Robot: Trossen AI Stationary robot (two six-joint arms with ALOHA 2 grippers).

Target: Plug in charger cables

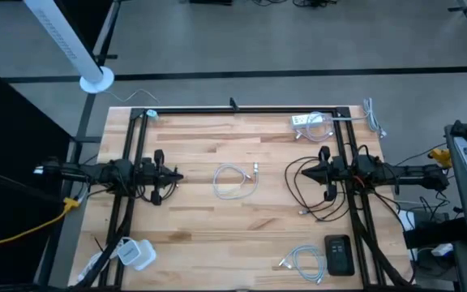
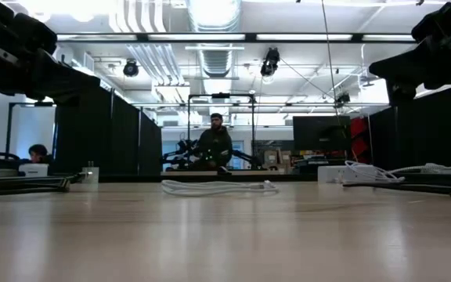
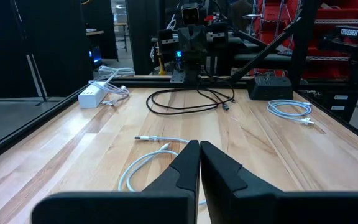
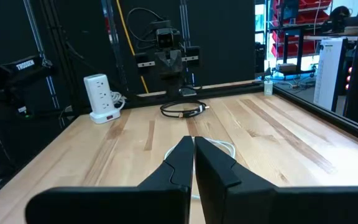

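A white cable (image 1: 236, 181) is coiled loosely at the middle of the counter (image 1: 217, 235), between the two claws, its plugs at the side toward the right claw (image 1: 313, 173). It lies straight ahead of the left claw (image 1: 178, 176) and somewhat nearer to it. Both claws are pressed together, nothing held, well above the wood. A black cable (image 1: 305, 193) is looped directly under the right claw. Another white coil (image 1: 302, 260) lies beside a black block (image 1: 339, 254), off to that claw's side. The left arm is judged better placed for the central coil.
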